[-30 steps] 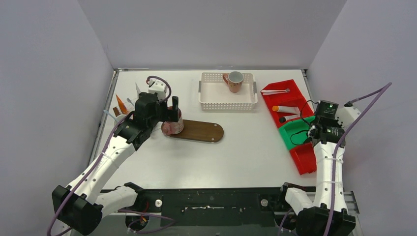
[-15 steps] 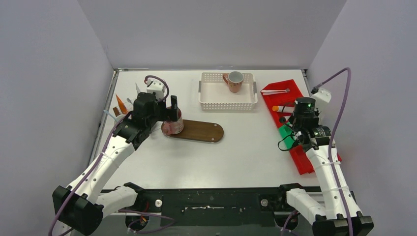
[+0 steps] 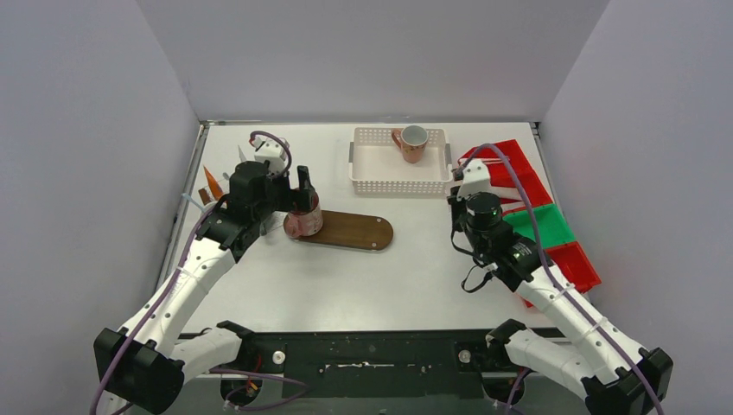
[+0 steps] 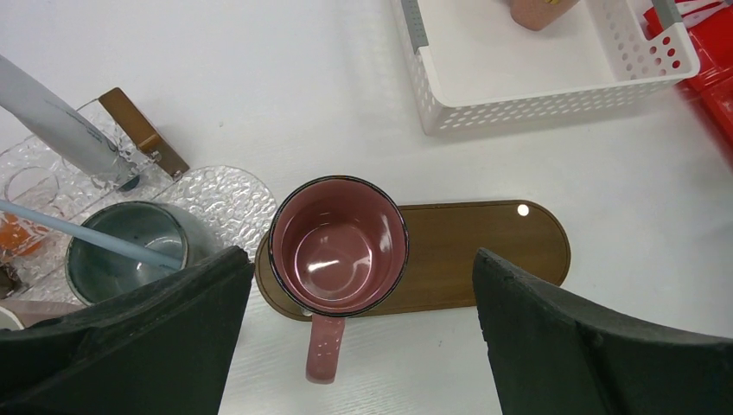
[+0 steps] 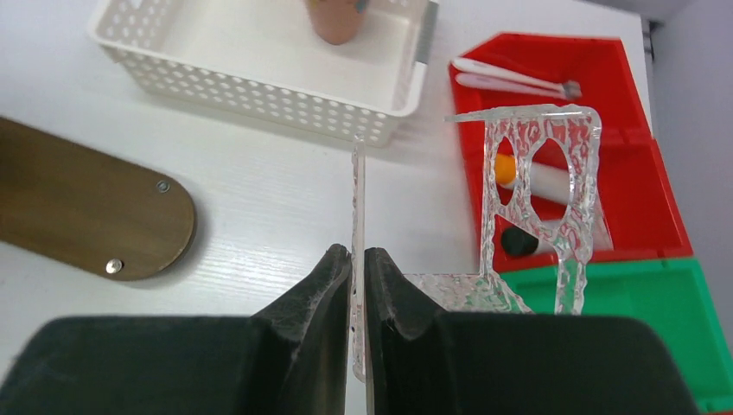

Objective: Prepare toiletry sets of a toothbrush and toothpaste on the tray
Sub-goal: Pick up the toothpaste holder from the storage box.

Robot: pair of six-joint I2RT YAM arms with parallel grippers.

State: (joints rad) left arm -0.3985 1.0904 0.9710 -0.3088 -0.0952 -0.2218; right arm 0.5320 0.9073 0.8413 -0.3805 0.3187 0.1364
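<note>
Shut on a clear textured holder (image 5: 583, 190), the right claw (image 5: 357, 259) had swung in toward the right end of the wooden tray (image 4: 484, 259). The left claw (image 4: 363, 268) gaped empty above the unfilled maroon mug (image 4: 337, 245) on its left end.

White table (image 3: 415, 268): matte surface, enclosed on three sides by plain pale walls (image 3: 372, 52). White perforated basket (image 3: 400, 183): rectangular, grey handle at each short end, standing at the far centre of the table. Three open bins stand in a touching row along the right side, running obliquely from far to near: far red bin (image 3: 519, 160), green bin (image 3: 544, 226) in the middle, near red bin (image 3: 575, 264). Clear textured stand (image 5: 536, 125): upright panel with two oval openings, a flat base and a thin side panel, seen in the right wrist view in front of the far red bin. Black rail (image 3: 372, 350): runs along the table's near edge.
</note>
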